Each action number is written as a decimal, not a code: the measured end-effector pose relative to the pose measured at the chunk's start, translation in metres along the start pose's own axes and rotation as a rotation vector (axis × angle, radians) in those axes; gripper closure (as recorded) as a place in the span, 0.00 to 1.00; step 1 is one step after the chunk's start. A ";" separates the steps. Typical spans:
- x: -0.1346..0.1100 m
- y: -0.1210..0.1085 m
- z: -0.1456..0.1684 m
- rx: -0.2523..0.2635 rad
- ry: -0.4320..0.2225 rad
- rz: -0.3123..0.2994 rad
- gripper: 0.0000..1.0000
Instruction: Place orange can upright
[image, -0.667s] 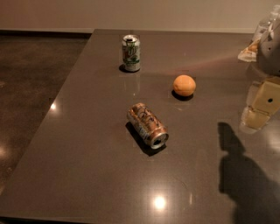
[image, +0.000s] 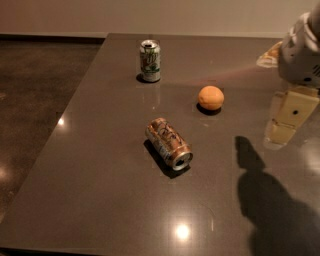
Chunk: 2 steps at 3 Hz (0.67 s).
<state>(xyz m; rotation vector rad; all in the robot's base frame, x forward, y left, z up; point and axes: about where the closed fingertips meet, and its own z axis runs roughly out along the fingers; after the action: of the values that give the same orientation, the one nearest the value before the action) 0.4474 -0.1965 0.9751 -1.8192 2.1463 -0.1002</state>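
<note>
**Glossy dark surface, toppled can, claw at the right edge**

Dark grey-brown glossy surface (image: 100, 200) under warm light. Pale wall (image: 150, 15) behind the far edge, dark polished floor (image: 35, 100) off the left edge. Bright lamp reflection (image: 182, 231) close to the front edge.

Near the middle, a little toward the front edge: orange-copper aluminium drink can (image: 168, 143) with white label patches and dark squiggles, lying on its side. Silver top with the pull-tab opening turned toward the front-right corner, base toward the far-left corner. Touched by nothing. Narrow shadow along the flank facing the front-left corner.

Close to the far edge, left of centre: green-and-white drink can (image: 150, 61), standing upright, well apart from the lying can.

Between the middle and the right edge, farther back than the lying can: round orange fruit (image: 210, 97), apart from both cans.

At the right edge: white arm housing (image: 302, 55), partly cut off. Just below it, cream-coloured claw (image: 286, 122), hanging over the surface, well apart from the orange-copper can and nearer the fruit. Spread wide open.

Toward the front-right corner: broad dark shadow (image: 270, 200) across the surface.
</note>
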 end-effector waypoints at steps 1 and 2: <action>-0.034 -0.005 0.014 0.005 -0.040 -0.190 0.00; -0.055 -0.007 0.023 0.000 -0.079 -0.380 0.00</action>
<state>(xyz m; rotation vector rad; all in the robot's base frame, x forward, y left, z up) 0.4678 -0.1406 0.9659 -2.1698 1.7256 -0.1129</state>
